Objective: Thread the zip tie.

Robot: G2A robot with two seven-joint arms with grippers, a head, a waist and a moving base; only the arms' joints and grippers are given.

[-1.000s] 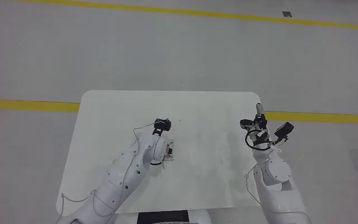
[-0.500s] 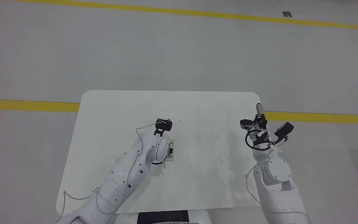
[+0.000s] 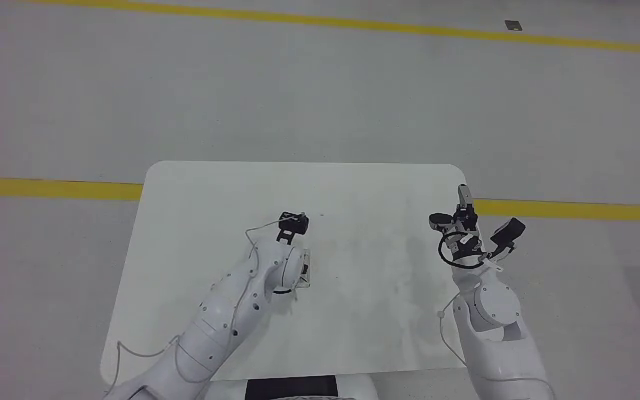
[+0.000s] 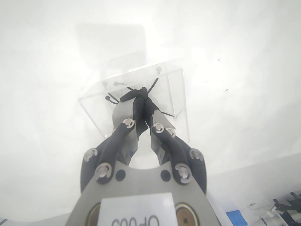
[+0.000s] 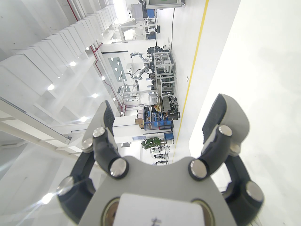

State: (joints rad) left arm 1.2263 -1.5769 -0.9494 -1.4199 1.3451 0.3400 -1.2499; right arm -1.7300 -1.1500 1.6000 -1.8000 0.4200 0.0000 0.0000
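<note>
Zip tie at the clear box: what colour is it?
The zip tie is black; the left wrist view shows it best.

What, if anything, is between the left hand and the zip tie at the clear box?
Nothing visible. The left hand is closed on the black zip tie at the clear box, and a strand runs from its tips to a hole in the box's wall. The right hand is open, well apart from it.

Top view: high overhead, facing straight down on the whole table. Left wrist view: close above that same tabletop, aimed down past the left gripper. Right wrist view: aimed sideways into the hall.
</note>
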